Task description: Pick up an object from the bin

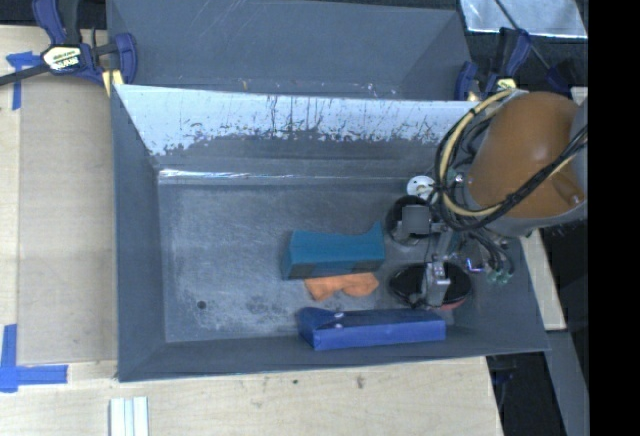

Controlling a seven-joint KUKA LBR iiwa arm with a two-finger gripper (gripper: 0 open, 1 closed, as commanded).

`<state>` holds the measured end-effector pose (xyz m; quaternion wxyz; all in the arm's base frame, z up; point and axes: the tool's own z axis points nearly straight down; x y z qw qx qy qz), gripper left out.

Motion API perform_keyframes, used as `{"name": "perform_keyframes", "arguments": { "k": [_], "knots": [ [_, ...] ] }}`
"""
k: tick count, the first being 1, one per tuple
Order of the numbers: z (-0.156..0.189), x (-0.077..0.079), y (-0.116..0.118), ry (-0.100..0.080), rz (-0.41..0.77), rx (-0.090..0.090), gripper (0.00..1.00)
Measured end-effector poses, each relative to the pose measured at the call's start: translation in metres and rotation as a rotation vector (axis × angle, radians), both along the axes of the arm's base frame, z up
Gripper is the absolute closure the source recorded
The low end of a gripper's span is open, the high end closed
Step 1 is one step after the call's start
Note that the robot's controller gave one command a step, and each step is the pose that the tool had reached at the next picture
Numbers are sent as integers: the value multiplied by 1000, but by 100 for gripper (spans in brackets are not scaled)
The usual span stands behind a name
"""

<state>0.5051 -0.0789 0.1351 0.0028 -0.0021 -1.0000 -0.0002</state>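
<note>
**A:** Black round thing with a thin red edge: where does it lie?

**B:** Right of the teal block, close to the right wall of the grey bin. Taking it from the left, though, left of the teal block you see the bin's scuffed metal floor.

**A:** And by the block itself?

**B:** A small orange piece lies just in front of the teal block, touching it or nearly so. Its shape is hard to make out. Further front, a long blue bar lies along the front wall.

**A:** Then the claw?

**B:** It is right of the teal block, directly over the round thing. It covers the middle of it, so what that thing is I cannot say. Whether the claw is spread or pressed together, I cannot tell. Cables and the arm's orange cover crowd it, and the cover is cut off at the right.
</note>
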Motion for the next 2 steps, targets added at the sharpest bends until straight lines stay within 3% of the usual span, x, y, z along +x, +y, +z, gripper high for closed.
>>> {"name": "perform_keyframes", "arguments": {
  "k": [1, 2],
  "knots": [
    [5, 2, 0, -8, 3, -1, 0],
    [-50, -3, -45, -14, -91, 0, 0]
  ]
}}
